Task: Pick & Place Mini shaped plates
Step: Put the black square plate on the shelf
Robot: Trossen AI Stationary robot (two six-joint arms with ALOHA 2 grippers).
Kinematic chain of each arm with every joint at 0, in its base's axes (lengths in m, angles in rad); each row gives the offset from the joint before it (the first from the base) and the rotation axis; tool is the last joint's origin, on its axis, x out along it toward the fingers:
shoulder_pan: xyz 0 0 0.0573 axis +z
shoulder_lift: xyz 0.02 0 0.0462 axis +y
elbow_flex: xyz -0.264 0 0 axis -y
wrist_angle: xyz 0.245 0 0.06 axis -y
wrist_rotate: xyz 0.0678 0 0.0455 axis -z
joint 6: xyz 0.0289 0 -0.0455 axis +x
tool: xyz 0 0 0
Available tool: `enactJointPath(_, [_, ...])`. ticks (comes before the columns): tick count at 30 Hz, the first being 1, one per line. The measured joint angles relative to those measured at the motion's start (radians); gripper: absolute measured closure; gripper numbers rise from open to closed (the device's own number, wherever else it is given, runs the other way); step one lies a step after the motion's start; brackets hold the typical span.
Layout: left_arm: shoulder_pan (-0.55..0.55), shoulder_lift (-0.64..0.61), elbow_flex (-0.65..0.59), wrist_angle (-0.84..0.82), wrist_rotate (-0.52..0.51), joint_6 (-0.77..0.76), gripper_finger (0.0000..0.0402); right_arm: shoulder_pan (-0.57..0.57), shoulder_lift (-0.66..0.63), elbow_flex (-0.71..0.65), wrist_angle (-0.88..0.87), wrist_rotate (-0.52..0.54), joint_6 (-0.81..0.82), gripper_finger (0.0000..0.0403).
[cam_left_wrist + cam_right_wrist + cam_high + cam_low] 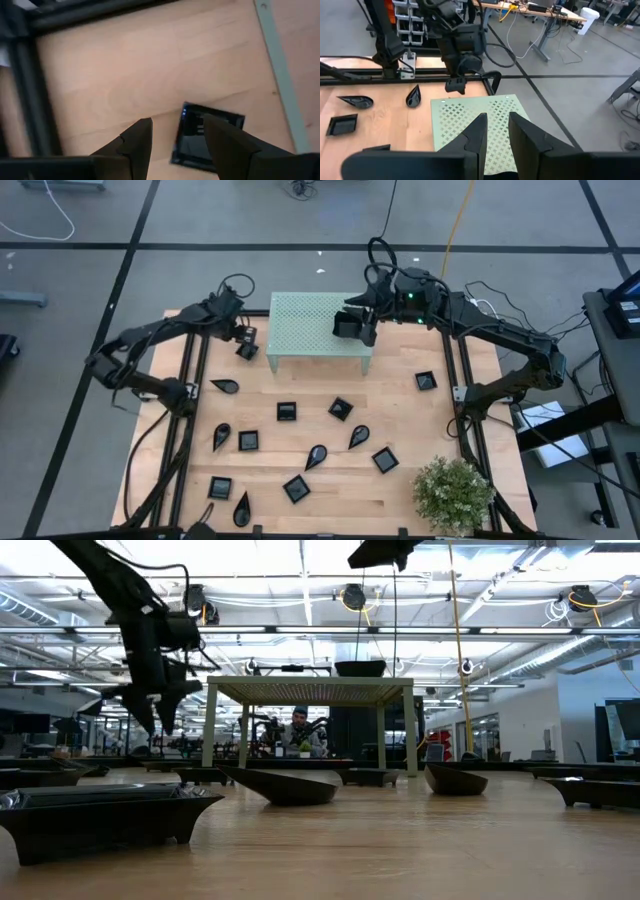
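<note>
Glossy black mini shaped plates (287,411) are lying on a pale, wood-grained desk (400,425). A pale green stand (315,325), patterned with small cross-shaped perforations, is standing there, across the desk from a green leafy plant (453,492).

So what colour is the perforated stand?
Pale green stand with small cross-shaped holes, clearest in the right wrist view.

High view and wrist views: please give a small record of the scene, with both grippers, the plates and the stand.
left gripper: open, above a square plate near the stand's left end
right gripper: open, nothing between the fingers, above the green perforated stand
plate on stand: one black dish sits on top
other plates: many black square and teardrop dishes spread over the wooden table
plant: at the table's near right corner
</note>
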Motion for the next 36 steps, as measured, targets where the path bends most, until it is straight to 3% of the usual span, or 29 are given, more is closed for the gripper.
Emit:
enactJointPath(13, [-0.01,0.183,0.0,-0.003,-0.006,-0.008,0.022,0.0,0.0,0.0,-0.017,0.0,-0.1,0.0337])
enactJointPath(24, [-0.032,0.207,0.0,0.029,-0.062,-0.05,0.0225,-0.006,0.0,0.0,-0.049,0.003,-0.155,0.0337])
enactJointPath(27, [-0.041,0.204,0.0,0.028,-0.068,-0.061,0.0253,-0.01,0.0,0.0,-0.05,0.004,-0.157,0.0337])
enactJointPath(36, [-0.052,0.215,0.003,0.009,-0.076,-0.065,0.039,-0.016,0.0,0.0,-0.069,0.004,-0.16,0.0337])
